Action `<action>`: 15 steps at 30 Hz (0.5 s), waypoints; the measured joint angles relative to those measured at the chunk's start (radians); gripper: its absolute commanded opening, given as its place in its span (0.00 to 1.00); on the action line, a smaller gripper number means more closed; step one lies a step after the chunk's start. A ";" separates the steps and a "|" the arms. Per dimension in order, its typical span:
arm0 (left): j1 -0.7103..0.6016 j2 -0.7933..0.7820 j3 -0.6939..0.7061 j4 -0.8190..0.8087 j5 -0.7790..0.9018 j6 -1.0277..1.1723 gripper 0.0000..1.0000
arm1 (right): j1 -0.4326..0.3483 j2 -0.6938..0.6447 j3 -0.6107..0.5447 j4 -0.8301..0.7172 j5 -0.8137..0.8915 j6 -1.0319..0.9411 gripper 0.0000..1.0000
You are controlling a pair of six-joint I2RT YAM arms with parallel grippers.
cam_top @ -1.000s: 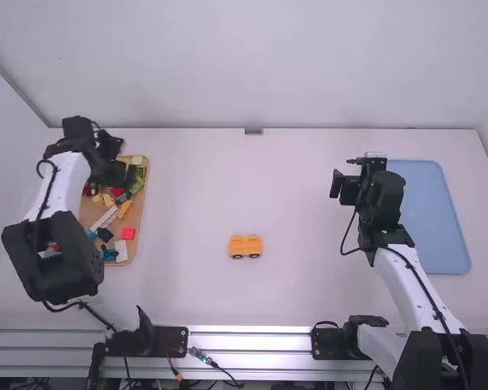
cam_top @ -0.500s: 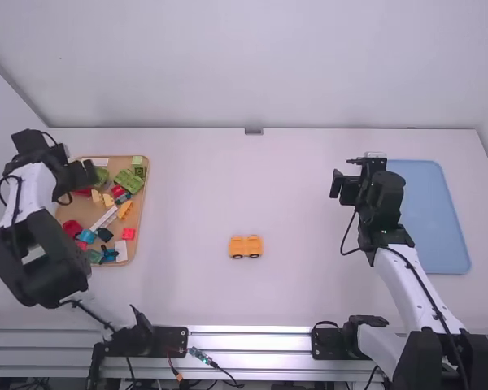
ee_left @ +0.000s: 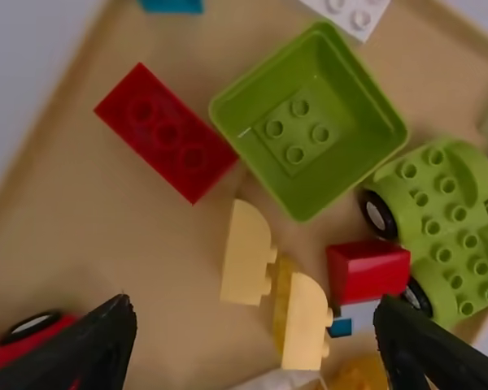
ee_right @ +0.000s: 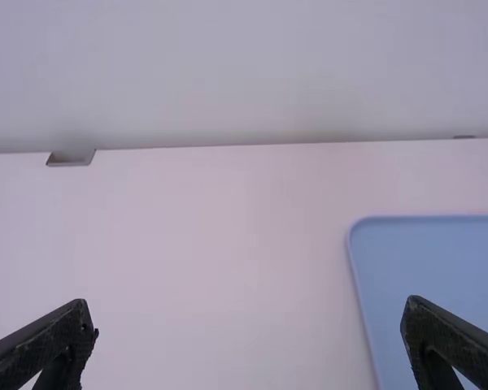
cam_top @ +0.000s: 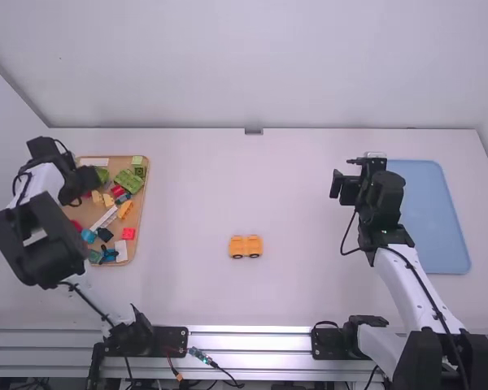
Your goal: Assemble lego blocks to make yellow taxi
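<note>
White table (cam_top: 309, 195): its far edge is taken as 12 o'clock.
Blue plastic tray, rounded rectangle (cam_top: 431, 219): lies flat at 3 o'clock on the table.
Tan rounded tray of mixed blocks (cam_top: 140, 213): at 9 o'clock on the table.
Right black two-finger gripper (cam_top: 359, 185): about 2 o'clock, near the blue tray's 9 o'clock side; fingers spread wide.
Left black two-finger gripper (cam_top: 81, 179): at the tan tray's 10 o'clock side; fingers wide apart.
Yellow-orange block vehicle on dark wheels (cam_top: 245, 246): stands on the table near its middle, slightly toward 6 o'clock.
Green studded block base with wheels (ee_left: 447, 219): at the tan tray's 1 o'clock.
Two pale-yellow curved blocks (ee_left: 246, 256): close together, around the tan tray's 11 o'clock.
Small red block (cam_top: 128, 233): at the tan tray's 4 o'clock.
</note>
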 measured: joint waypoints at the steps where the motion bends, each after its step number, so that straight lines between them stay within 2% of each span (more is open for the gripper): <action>1: 0.000 0.008 0.000 0.004 0.000 0.008 0.71 | 0.000 0.000 0.000 -0.001 0.003 0.000 0.99; 10: 0.000 0.074 0.000 0.018 -0.026 0.029 0.68 | 0.000 0.000 0.000 -0.002 0.000 0.000 0.99; 15: 0.000 0.098 0.000 0.038 -0.035 0.036 0.57 | 0.000 0.000 0.000 -0.004 0.003 0.002 0.99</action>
